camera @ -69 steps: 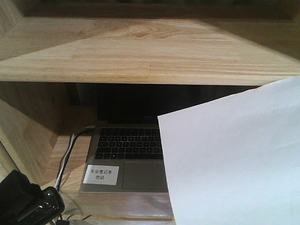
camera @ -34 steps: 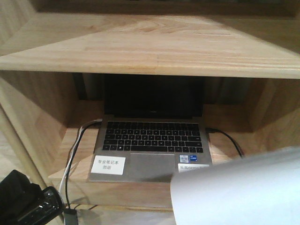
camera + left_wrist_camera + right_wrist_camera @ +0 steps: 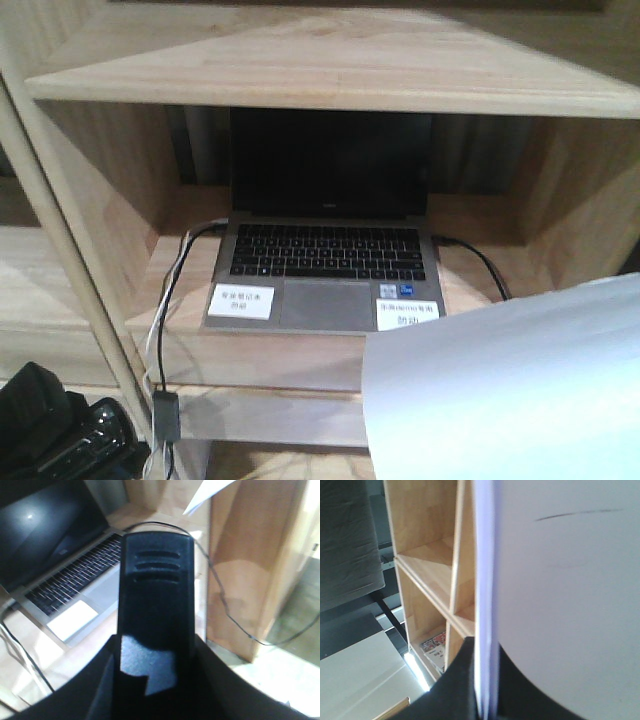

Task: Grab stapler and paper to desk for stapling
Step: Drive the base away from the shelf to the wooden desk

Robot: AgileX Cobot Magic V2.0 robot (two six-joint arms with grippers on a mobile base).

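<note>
Left wrist cam: left gripper (image 3: 156, 652) was clamped on the stapler (image 3: 156, 570), laptop (image 3: 60, 545) behind it. Right wrist cam: right gripper (image 3: 485, 680) pinched the paper (image 3: 560, 605) edge-on, jaws closed, beside the shelf unit (image 3: 425, 535). Front cam showed only the sheet's face, lower right.

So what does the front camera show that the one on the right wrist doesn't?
Of the two, only the front-facing view shows the open laptop, the white labels on its palm rest, and the cables beside it. Only the right wrist view shows the right gripper shut on the edge of the paper, plus some printed matter in a lower compartment. Both show the paper and the light-wood shelf unit.
</note>
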